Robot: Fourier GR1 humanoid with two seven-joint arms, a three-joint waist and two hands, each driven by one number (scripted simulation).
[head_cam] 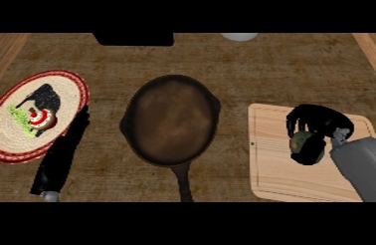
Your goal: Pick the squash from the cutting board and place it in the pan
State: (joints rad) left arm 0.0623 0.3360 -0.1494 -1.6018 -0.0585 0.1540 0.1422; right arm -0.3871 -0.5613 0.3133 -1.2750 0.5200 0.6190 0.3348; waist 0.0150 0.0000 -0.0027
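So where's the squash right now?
In the head view, the squash is at the right, over the cutting board, with the right hand curled around it.

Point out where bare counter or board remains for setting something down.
The pan is bare inside. Counter strips lie free between pan and cutting board, and between pan and left forearm. The board's lower part is free. Crowded: its upper part, where the right hand curls round the squash.

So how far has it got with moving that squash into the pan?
Done: the right hand has curled round the squash. In hand: the squash sits in that grip, over the cutting board; whether it has lifted clear I cannot tell. Left: carrying it across to the pan, which holds nothing, and letting go there.
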